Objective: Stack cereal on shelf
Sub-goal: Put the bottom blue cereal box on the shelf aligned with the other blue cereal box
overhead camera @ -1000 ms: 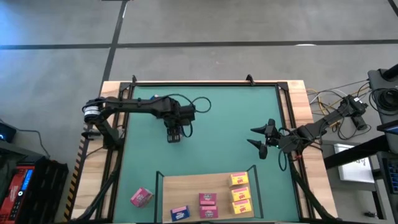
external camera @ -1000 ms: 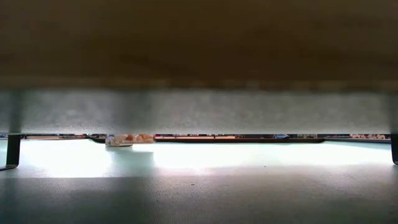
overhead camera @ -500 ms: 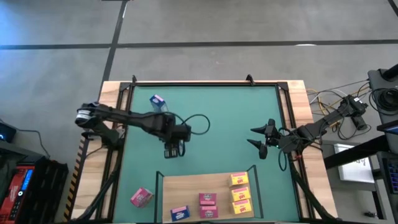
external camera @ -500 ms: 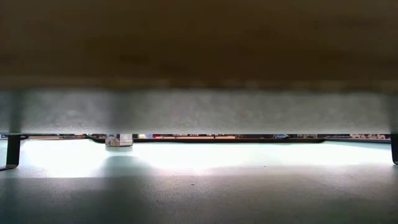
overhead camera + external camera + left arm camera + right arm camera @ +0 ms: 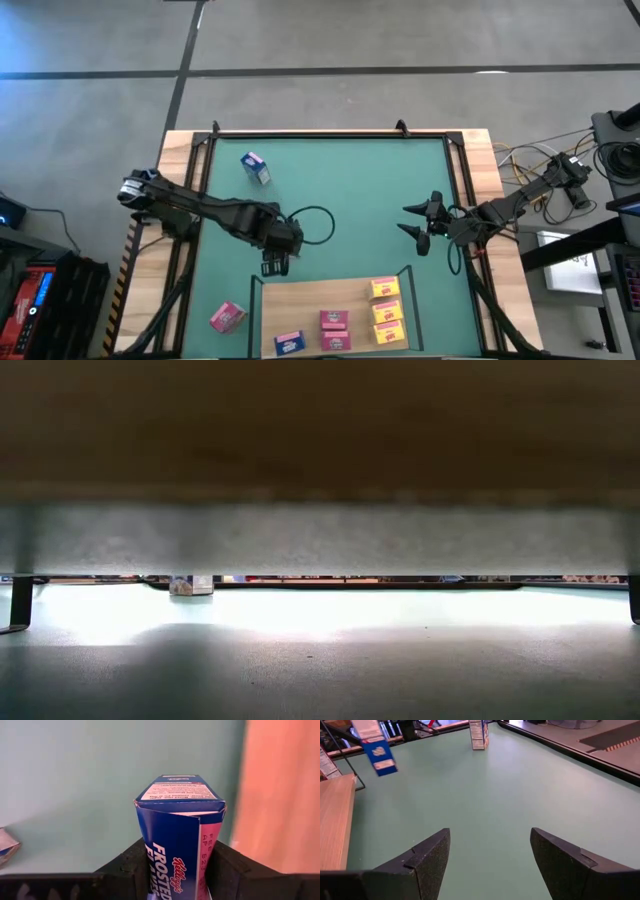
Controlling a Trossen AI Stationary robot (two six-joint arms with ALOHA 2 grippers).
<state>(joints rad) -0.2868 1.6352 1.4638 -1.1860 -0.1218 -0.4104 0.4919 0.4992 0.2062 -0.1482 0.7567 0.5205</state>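
Left wrist view: the left gripper [image 5: 175, 870] clamps a small blue cardboard cereal box [image 5: 177, 827], whose lower part is cut off. From above, that gripper [image 5: 277, 262] sits at the far-left post of the light-wood shelf board [image 5: 300, 300], the held box hidden beneath it. Three yellow boxes [image 5: 386, 308], two pink ones [image 5: 334, 320] and a blue one [image 5: 289, 342] lie on the board; another pink box [image 5: 227, 317] lies left of it. Farther off, the right gripper [image 5: 420, 227] waits, fingers spread. A second blue box [image 5: 254, 167] stands at the green mat's [image 5: 360, 190] far left.
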